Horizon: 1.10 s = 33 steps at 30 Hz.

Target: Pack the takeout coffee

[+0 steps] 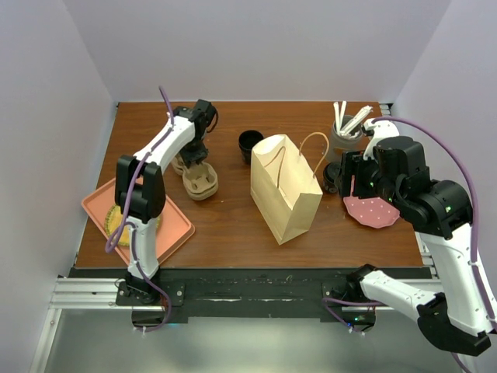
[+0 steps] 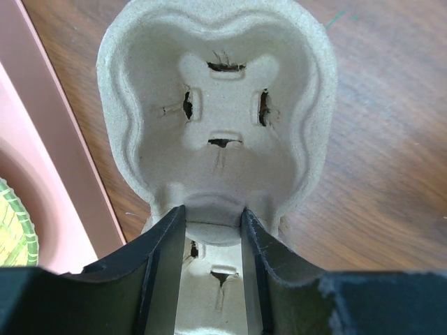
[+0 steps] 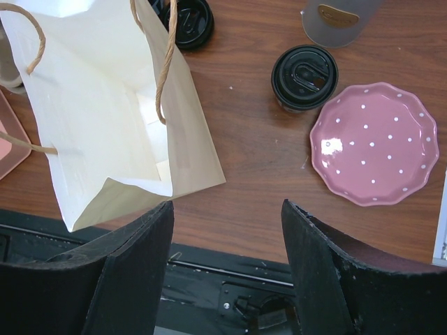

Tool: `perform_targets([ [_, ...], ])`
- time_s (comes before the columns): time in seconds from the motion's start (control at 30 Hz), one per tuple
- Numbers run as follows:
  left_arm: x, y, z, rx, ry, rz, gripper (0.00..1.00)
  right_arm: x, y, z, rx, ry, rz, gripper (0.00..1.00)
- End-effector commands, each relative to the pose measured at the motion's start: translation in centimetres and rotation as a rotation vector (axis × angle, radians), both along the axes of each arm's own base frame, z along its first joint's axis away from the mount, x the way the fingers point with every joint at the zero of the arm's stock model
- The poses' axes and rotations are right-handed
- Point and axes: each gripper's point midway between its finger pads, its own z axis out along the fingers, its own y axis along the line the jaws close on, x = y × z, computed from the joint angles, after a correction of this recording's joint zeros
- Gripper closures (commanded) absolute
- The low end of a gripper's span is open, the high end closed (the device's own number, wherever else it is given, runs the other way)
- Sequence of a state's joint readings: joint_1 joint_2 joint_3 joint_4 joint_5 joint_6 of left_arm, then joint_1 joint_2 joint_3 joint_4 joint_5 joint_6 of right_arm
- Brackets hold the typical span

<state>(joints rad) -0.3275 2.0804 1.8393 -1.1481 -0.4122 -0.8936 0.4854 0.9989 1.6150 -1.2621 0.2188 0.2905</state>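
The right hand (image 3: 227,206) hangs wide open and empty over the right side of the brown wooden surface (image 1: 233,225). The takeout coffee (image 3: 304,78), a small black disposable cup with a black sip lid, stands untouched at the hand's one o'clock. Nothing is packed yet, I judge: the cup has still to be gripped, lifted and lowered into the open tan paper bag (image 3: 105,118) at its nine o'clock. The pink dotted plate (image 3: 377,143) sits just beside the cup at four o'clock, and the bag's twine handles (image 3: 166,77) arch over its mouth; either could snag. The left hand (image 2: 213,216), partly closed, pinches the middle ridge of the grey pulp cup carrier (image 2: 223,160).
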Motion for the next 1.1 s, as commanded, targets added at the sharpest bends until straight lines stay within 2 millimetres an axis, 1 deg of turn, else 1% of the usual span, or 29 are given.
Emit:
perform_targets([
  [0.0, 1.5, 0.6, 3.2, 0.010, -0.079, 0.013, 0.70, 0.3, 0.1, 1.2, 0.028, -0.047, -0.008, 0.33],
  [0.23, 1.9, 0.8, 5.1, 0.018, -0.119, 0.021, 0.71, 0.5, 0.3, 1.1, 0.031, -0.047, -0.002, 0.33],
  [0.33, 2.3, 0.7, 6.8, 0.013, -0.156, 0.000, 0.71, 0.6, 0.3, 1.1, 0.029, -0.046, -0.006, 0.33],
  [0.37, 2.6, 0.6, 8.1, 0.003, -0.186, -0.005, 0.71, 0.6, 0.5, 1.1, 0.032, -0.043, -0.001, 0.33],
  [0.43, 2.4, 0.6, 9.5, -0.011, -0.205, -0.008, 0.71, 0.7, 0.6, 1.2, 0.039, -0.040, 0.002, 0.34],
  [0.47, 2.5, 0.3, 11.3, -0.036, -0.246, -0.012, 0.71, 0.7, 0.9, 1.3, 0.048, -0.041, 0.009, 0.33],
  [0.53, 2.4, -0.6, 13.0, -0.095, -0.276, -0.031, 0.72, 0.8, 1.1, 1.2, 0.058, -0.039, 0.010, 0.34],
  [0.57, 2.3, -0.9, 14.9, -0.131, -0.324, -0.039, 0.72, 0.8, 1.1, 1.2, 0.059, -0.037, 0.010, 0.34],
  [0.6, 2.3, -1.9, 15.9, -0.187, -0.346, -0.060, 0.73, 0.9, 1.1, 1.3, 0.060, -0.040, 0.007, 0.34],
  [0.63, 2.2, -2.4, 16.9, -0.225, -0.369, -0.069, 0.74, 0.9, 1.1, 1.2, 0.062, -0.042, 0.004, 0.34],
  [0.67, 1.8, -2.9, 18.5, -0.266, -0.405, -0.078, 0.74, 1.0, 1.2, 1.2, 0.063, -0.040, 0.004, 0.34],
  [0.7, 1.7, -4.0, 19.5, -0.335, -0.427, -0.102, 0.75, 1.1, 1.2, 1.1, 0.066, -0.044, 0.001, 0.34],
  [0.73, 1.5, -4.7, 20.3, -0.380, -0.446, -0.108, 0.75, 1.2, 1.3, 0.9, 0.068, -0.043, 0.002, 0.34],
  [0.77, 0.9, -5.2, 21.8, -0.429, -0.475, -0.118, 0.76, 1.4, 1.5, 1.1, 0.079, -0.052, 0.005, 0.34],
  [0.8, 0.7, -6.5, 22.8, -0.506, -0.489, -0.151, 0.77, 1.5, 1.7, 0.9, 0.082, -0.050, 0.011, 0.34],
  [0.83, 0.5, -7.3, 23.8, -0.558, -0.506, -0.157, 0.78, 1.6, 2.0, 0.8, 0.093, -0.045, 0.017, 0.34],
  [0.87, -0.1, -7.8, 25.4, -0.609, -0.535, -0.174, 0.79, 1.7, 2.2, 0.9, 0.099, -0.047, 0.022, 0.34],
  [0.9, -0.3, -9.2, 26.8, -0.691, -0.557, -0.214, 0.80, 1.9, 2.4, 1.0, 0.106, -0.052, 0.025, 0.34],
  [0.93, -0.9, -9.8, 28.4, -0.748, -0.586, -0.221, 0.80, 1.9, 2.6, 1.0, 0.112, -0.054, 0.032, 0.34],
  [0.97, -1.2, -10.5, 29.5, -0.791, -0.605, -0.238, 0.80, 2.0, 2.6, 1.0, 0.112, -0.061, 0.032, 0.34],
  [1.0, -1.4, -11.8, 31.4, -0.866, -0.642, -0.284, 0.81, 2.3, 2.7, 0.8, 0.108, -0.065, 0.036, 0.34],
  [1.07, -2.4, -13.7, 33.8, -0.967, -0.672, -0.322, 0.81, 2.4, 2.9, 0.5, 0.105, -0.063, 0.045, 0.34],
])
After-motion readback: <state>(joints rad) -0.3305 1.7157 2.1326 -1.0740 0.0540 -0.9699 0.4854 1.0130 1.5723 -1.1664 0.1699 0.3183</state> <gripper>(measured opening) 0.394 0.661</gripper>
